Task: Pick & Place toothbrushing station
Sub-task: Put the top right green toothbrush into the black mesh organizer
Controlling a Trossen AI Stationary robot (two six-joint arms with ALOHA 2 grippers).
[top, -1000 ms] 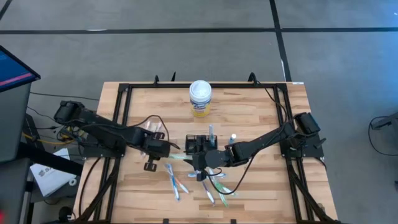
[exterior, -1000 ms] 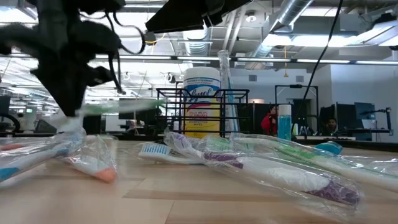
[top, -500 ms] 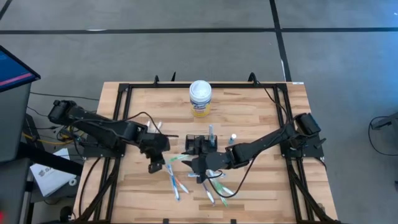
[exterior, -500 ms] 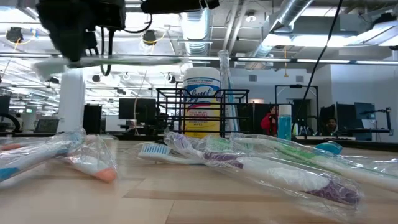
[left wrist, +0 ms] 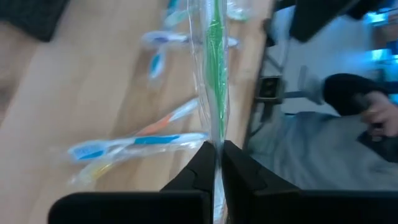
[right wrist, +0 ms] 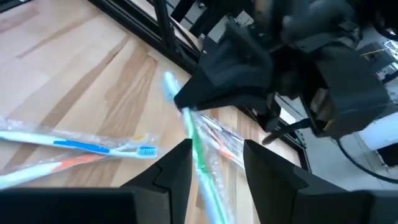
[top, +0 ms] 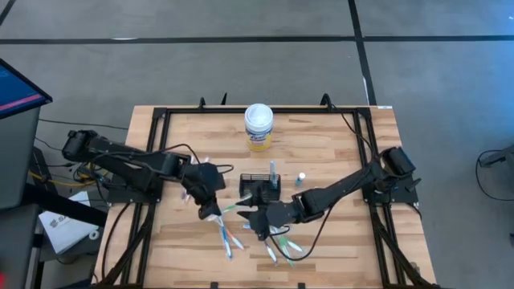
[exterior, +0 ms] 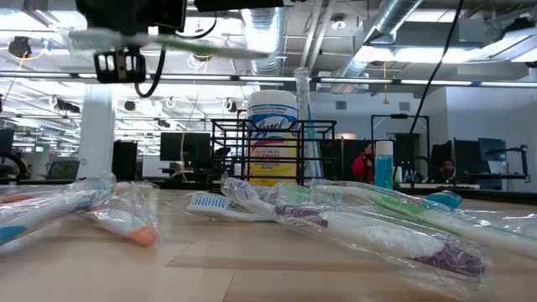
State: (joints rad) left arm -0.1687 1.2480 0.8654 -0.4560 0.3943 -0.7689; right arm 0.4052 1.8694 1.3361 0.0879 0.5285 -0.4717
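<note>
Left gripper (left wrist: 214, 163) clamped shut on a wrapped green toothbrush (left wrist: 216, 68), held level above the table (top: 337, 144). Right gripper (right wrist: 214, 163) with fingers apart around the brush's other end, not seen to grip it. Wire-mesh holder (top: 259, 185) stood mid-table, just beyond both grippers, one toothbrush upright inside; white canister (top: 259, 126) farther back. More wrapped toothbrushes (top: 229, 237) lay scattered on the near side.

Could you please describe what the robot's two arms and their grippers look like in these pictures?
Both arms are black, slender and multi-jointed, each mounted on a black frame at a table edge. Thin black cables loop along them. The left gripper ends in two flat, tapered black fingers. The right gripper has two similar, tapered black fingers. No markings are visible.
</note>
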